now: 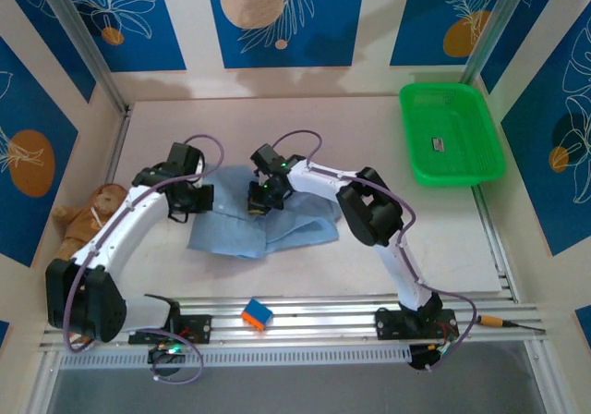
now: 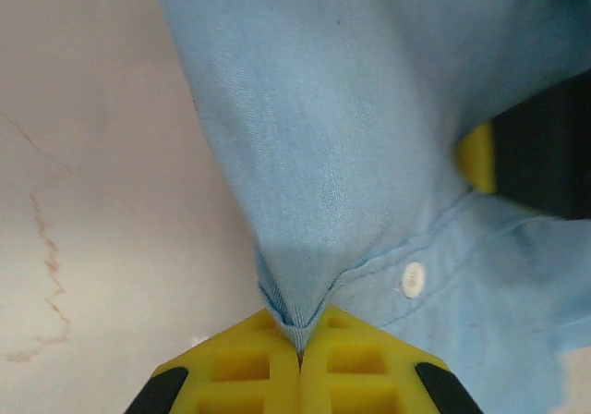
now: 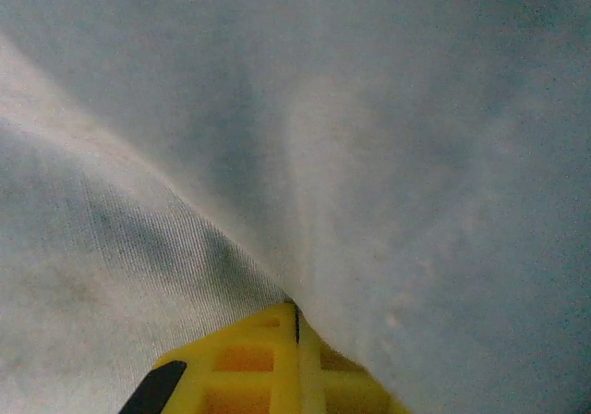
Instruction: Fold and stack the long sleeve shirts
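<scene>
Light blue shirt [image 1: 268, 229] lies bunched mid-desk [image 1: 416, 229] as I see it from above. My left pincer [image 1: 203, 200] sits at its left edge and my right pincer [image 1: 257, 201] on its middle. A green basket [image 1: 452, 132] at the far right holds a small tag [image 1: 440, 144], too small for me to read.

On the left wrist camera, the yellow fingers [image 2: 268, 368] press together on a shirt fold beside a white button [image 2: 413, 279].

On the right wrist camera, that pincer is clamped on the cloth too.
</scene>
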